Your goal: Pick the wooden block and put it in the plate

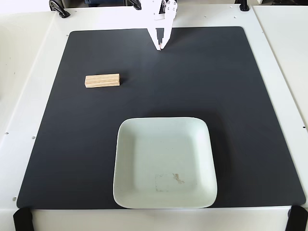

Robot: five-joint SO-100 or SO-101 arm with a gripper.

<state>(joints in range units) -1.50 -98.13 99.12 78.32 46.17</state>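
The wooden block [102, 80] is a small tan bar with grain stripes. It lies flat on the black mat at the upper left. The plate [126, 144] is a large pale mint-green square with rounded corners and a faint smudge inside. It sits at the lower middle of the mat and holds nothing. My white gripper [159, 47] hangs at the top middle of the mat, fingertips together and pointing down, with nothing in it. It is well right of and behind the block, and far from the plate.
The black mat [231, 96] covers most of a white table [24, 72]. Black clamps sit at the table's far edge [58, 8] and black straps at the front corners [22, 219].
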